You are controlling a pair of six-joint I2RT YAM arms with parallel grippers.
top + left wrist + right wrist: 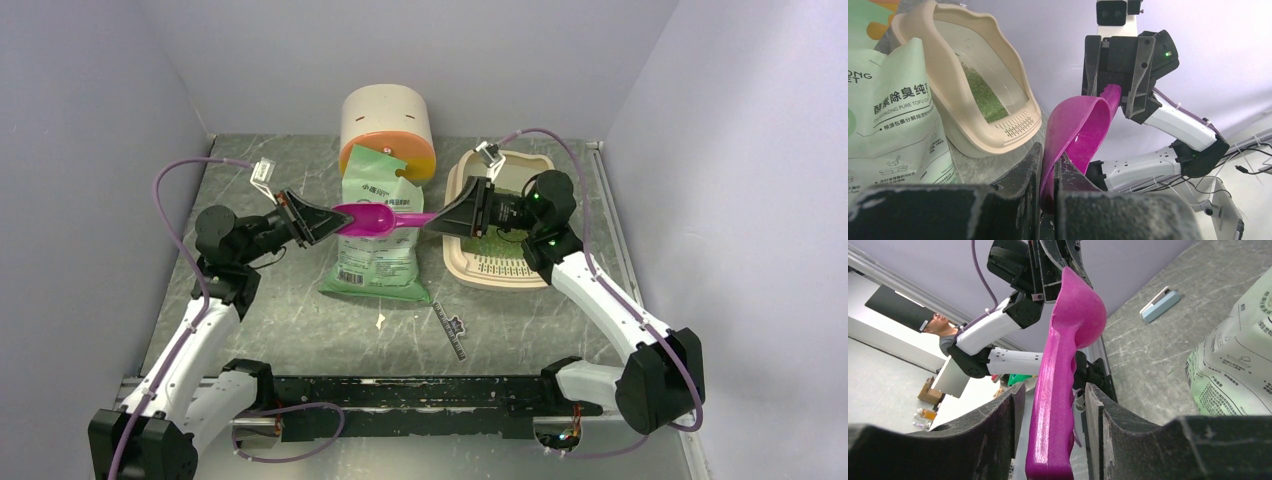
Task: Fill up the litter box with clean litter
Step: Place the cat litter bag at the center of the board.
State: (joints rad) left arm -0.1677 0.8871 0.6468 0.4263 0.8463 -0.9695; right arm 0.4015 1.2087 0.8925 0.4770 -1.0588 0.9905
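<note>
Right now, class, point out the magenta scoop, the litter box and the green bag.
magenta scoop (365,220): top view, its bowl.
litter box (494,266): top view, slotted ledge at its near end.
green bag (378,256): top view, printed front.

The scoop is glossy smooth plastic, the litter box matt plastic, the bag printed plastic film.

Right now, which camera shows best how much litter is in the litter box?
Left wrist: it looks straight into the litter box, where the clean litter covers most of the floor. Top external shows the box, but the right arm hides most of its inside. Right wrist shows none of it.
</note>
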